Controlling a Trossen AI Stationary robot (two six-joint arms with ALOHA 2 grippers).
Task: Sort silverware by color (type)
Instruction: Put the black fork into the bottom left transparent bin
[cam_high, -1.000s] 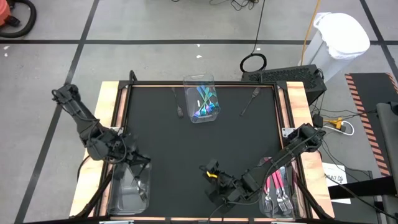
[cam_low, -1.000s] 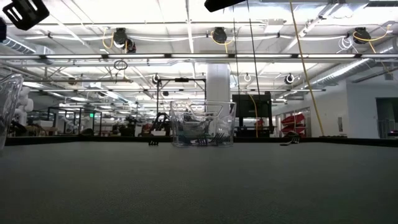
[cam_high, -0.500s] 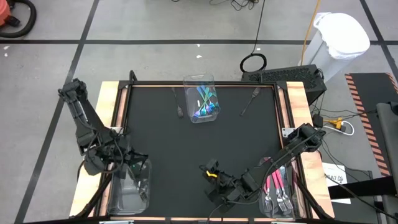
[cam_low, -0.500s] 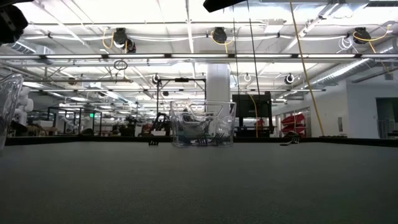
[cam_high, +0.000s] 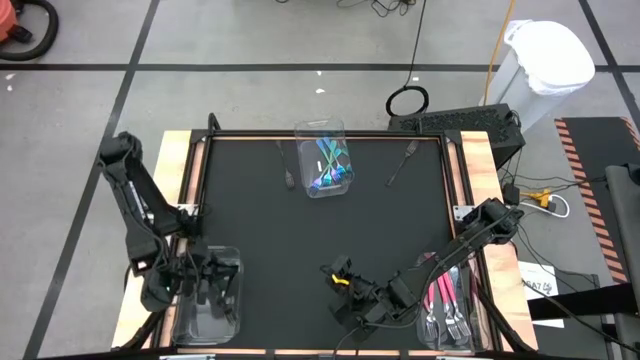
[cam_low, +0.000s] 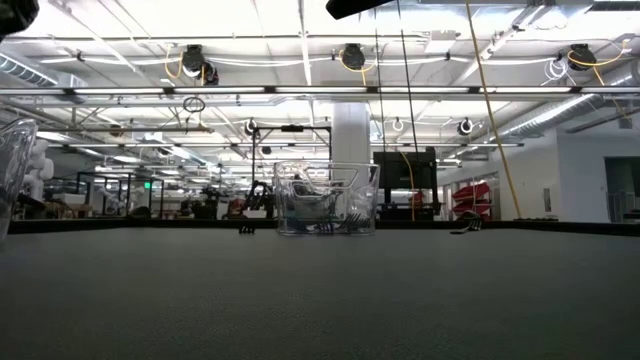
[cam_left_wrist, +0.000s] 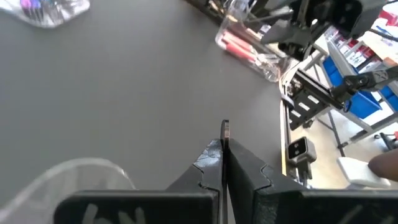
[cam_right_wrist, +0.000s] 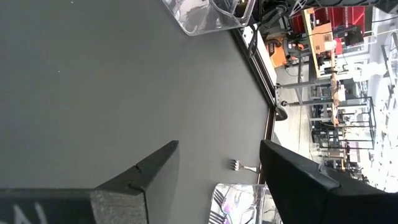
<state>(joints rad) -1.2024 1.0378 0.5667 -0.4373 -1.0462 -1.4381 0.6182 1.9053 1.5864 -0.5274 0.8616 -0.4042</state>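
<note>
Left gripper (cam_high: 205, 285): fingers closed on a thin dark utensil, poised over the clear bin (cam_high: 232, 262) at the near-left corner. You cannot tell from above what lies in that bin.
Risk, left: a descent with the jaws shut would strike the bin wall or floor and shove the bin.
Dark utensil (cam_high: 288, 180): well ahead of the left gripper, just beside the far bin (cam_high: 322, 128), which holds the teal and blue pieces (cam_high: 330, 165).
Risk, middle: a wide sweep near that utensil could clip the far bin and spill what is already sorted.
Dark fork (cam_high: 400, 162): loose, far ahead of the right gripper.
Right gripper (cam_high: 345, 290): fingers spread, empty, low over bare mat (cam_high: 270, 230).
Pink pieces (cam_high: 443, 292): binned just behind the right gripper's wrist.
Risk, right: swinging the arm back may catch the forearm on that bin.
</note>
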